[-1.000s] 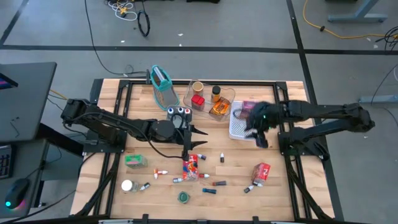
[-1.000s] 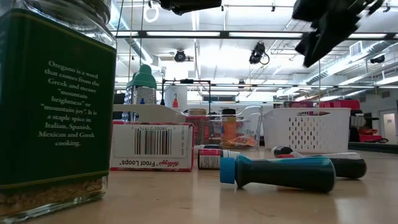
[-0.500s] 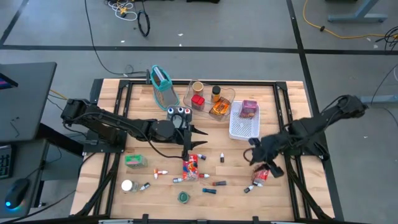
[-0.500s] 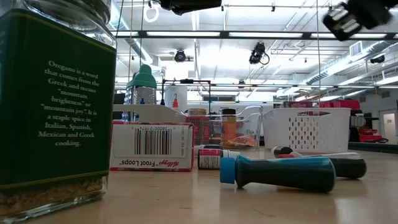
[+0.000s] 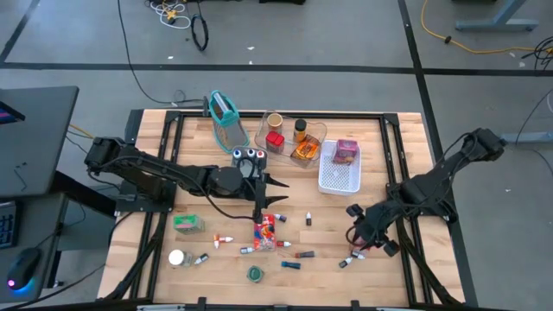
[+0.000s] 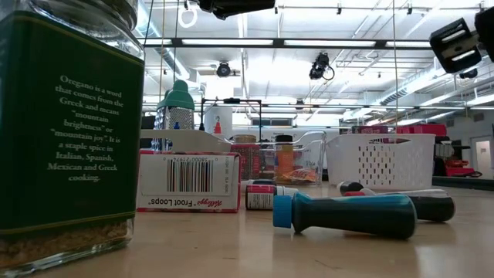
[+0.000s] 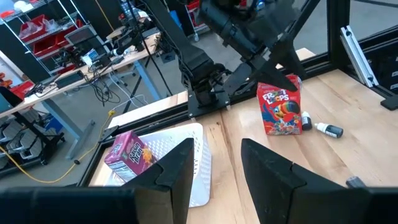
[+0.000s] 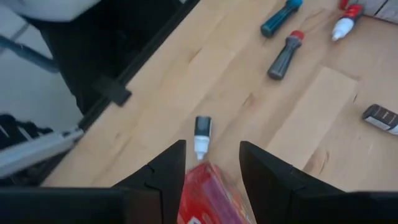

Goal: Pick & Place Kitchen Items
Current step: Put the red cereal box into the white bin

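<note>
The right gripper (image 5: 370,235) hangs over the table's right front part, its fingers (image 8: 163,171) spread with the red packet (image 8: 210,200) lying between their tips, not pinched (a white-capped black vial (image 8: 202,135) sits just beyond). The left gripper (image 5: 262,194) waits mid-table with fingers (image 7: 179,168) spread on nothing, a pink packet (image 7: 129,153) in the white basket (image 7: 200,185) ahead of them.

I count two Froot Loops boxes (image 5: 266,231) (image 7: 280,104), one pink packet in one white basket (image 5: 339,177), three jars in one clear tray (image 5: 311,134), one oregano jar (image 6: 65,131), and roughly ten small vials (image 5: 297,255).
</note>
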Motion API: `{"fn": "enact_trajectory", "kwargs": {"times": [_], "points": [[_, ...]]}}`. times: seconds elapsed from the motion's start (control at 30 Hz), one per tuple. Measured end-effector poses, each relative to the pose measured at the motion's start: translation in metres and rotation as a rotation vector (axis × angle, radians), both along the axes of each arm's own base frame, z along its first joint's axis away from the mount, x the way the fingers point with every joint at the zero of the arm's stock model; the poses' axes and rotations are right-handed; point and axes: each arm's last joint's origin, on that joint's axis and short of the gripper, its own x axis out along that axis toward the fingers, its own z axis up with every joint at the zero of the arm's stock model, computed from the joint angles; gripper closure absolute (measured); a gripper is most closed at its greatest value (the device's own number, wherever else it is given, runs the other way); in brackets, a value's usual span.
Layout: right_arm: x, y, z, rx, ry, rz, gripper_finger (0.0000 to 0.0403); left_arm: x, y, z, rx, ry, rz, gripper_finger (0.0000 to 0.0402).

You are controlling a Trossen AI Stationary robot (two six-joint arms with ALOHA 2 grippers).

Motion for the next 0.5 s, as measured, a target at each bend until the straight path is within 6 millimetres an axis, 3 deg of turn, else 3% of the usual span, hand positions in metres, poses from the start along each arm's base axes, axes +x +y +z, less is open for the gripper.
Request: {"fn": "enact_trajectory", "kwargs": {"times": [0.33, 0.5], "points": [[-0.004, -0.003, -0.016, -0.060, -0.002, 0.039, 0.0244, 0.000, 0.000, 0.000, -0.003, -0.005, 0.001, 0.0260], [-0.005, -0.004, -0.020, -0.067, -0.013, 0.035, 0.0277, 0.000, 0.000, 0.001, -0.025, -0.006, 0.005, 0.0260]]}}
